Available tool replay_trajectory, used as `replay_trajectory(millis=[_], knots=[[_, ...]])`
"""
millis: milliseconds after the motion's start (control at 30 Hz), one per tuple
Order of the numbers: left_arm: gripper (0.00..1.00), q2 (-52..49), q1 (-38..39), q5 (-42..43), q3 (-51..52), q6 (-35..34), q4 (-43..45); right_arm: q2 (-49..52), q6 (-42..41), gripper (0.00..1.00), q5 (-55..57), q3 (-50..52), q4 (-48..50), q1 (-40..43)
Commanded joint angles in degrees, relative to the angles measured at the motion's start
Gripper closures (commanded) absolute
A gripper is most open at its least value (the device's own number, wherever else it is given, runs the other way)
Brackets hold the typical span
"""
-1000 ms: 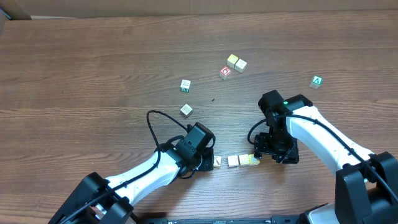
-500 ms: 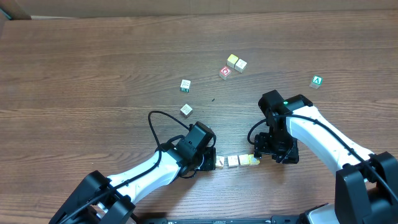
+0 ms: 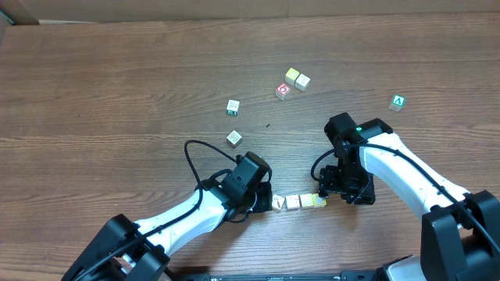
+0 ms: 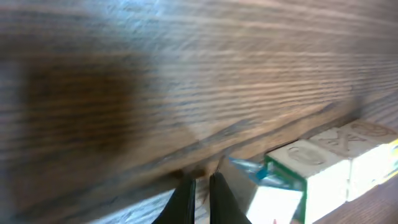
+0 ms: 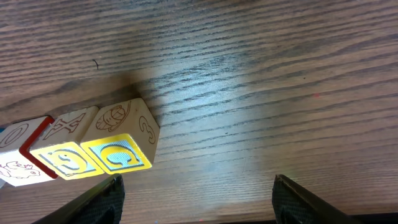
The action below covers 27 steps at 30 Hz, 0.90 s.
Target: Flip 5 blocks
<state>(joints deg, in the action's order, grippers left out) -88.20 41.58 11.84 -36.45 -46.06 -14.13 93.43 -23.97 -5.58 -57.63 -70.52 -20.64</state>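
Four blocks (image 3: 293, 202) now touch, nudged together by the shut, empty left claw (image 4: 200, 190); right claw (image 5: 199, 196) gapes empty.

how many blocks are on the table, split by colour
pale blocks: 8
red block: 1
green block: 1
total: 10
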Motion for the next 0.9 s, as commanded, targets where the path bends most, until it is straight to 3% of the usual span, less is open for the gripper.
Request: replay_trajectory(millis=[0, 233, 867], knots=[[0.96, -0.6, -0.2, 0.4, 0.3, -2.0, -3.6, -0.1, 0.2, 0.23, -0.1, 0.3, 0.1, 0.2], [0.96, -0.6, 0.3, 1.7, 0.3, -1.0, -6.8, -0.1, 0.2, 0.23, -0.1, 0.3, 0.0, 0.2], [0.96, -0.6, 3.6, 2.3, 0.3, -1.3, -2.2, -0.1, 0.0, 0.23, -0.1, 0.3, -0.5, 0.2]])
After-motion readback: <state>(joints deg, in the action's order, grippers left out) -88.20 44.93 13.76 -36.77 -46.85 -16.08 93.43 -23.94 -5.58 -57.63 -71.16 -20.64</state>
